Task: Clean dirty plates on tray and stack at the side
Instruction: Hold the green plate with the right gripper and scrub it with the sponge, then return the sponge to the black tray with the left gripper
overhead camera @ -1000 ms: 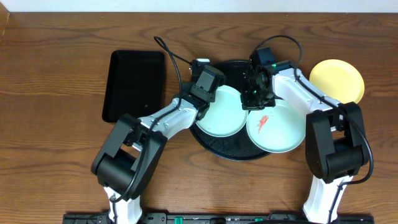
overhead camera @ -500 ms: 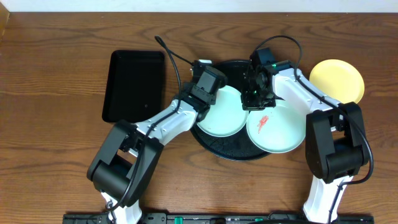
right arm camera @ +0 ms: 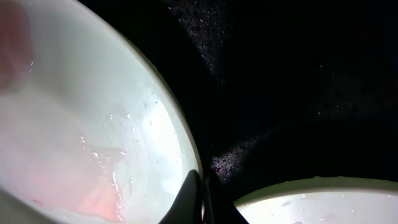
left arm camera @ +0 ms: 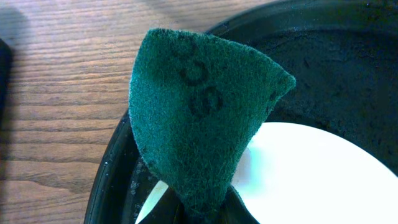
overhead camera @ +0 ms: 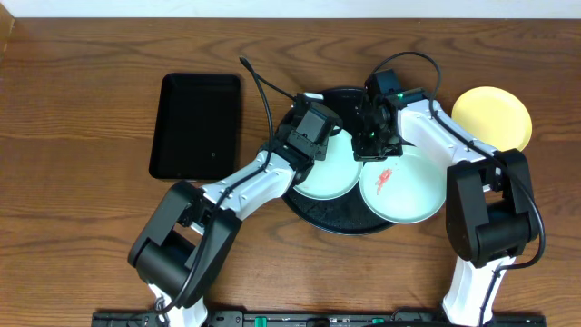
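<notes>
The round black tray [overhead camera: 345, 221] holds two mint-green plates. The left plate [overhead camera: 331, 173] has a faint red smear. The right plate [overhead camera: 404, 191] has a red smear. A yellow plate [overhead camera: 491, 118] lies on the table to the right of the tray. My left gripper [overhead camera: 315, 136] is shut on a green scouring pad [left arm camera: 205, 118] and is over the left plate's [left arm camera: 311, 174] far-left edge. My right gripper [overhead camera: 374, 138] is shut on the rim of the left plate, its fingers [right arm camera: 200, 198] pinching the edge; the other plate [right arm camera: 323, 202] lies just beside.
A smaller rectangular black tray [overhead camera: 195, 125] lies on the wooden table to the left of the round tray. The round tray's rim [left arm camera: 112, 168] is close under the scouring pad. Both arms reach in over the round tray from the front.
My left gripper with the scouring pad has moved a little to the right, further over the left plate. The right arm and both plates have not moved.
</notes>
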Motion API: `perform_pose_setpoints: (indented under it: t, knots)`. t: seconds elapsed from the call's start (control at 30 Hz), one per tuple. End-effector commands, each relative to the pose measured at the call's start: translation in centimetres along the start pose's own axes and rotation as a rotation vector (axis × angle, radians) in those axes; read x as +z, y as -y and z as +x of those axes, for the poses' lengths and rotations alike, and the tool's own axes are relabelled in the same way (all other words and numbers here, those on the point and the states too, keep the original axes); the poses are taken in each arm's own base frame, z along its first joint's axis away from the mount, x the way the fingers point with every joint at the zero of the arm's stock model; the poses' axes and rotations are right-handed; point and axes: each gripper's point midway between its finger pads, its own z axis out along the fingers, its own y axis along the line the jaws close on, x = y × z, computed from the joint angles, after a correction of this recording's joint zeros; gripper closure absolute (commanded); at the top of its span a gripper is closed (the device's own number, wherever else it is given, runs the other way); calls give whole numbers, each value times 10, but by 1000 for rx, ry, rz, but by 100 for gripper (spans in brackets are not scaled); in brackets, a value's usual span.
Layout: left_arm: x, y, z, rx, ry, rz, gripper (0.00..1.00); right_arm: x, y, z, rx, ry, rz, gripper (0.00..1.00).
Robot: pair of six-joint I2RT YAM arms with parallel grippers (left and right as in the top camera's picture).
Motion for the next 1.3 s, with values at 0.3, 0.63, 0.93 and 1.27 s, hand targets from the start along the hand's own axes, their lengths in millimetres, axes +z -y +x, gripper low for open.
perform_pose_setpoints:
  t: [0.3, 0.63, 0.93, 1.27]
  knots:
    - [30, -48, -3, -16, 68, -214, 92, 3, 11, 2, 0, -9, 44, 99]
    - [22, -60, -50, 5, 228, -244, 92, 3, 11, 3, 0, -12, 45, 99]
    - [-34, -88, -74, -95, 270, -338, 92, 3, 8, 2, 16, -12, 32, 99]
    - [-89, -131, -38, -422, -37, -66, 92, -52, -8, -20, -19, 162, -7, 99]
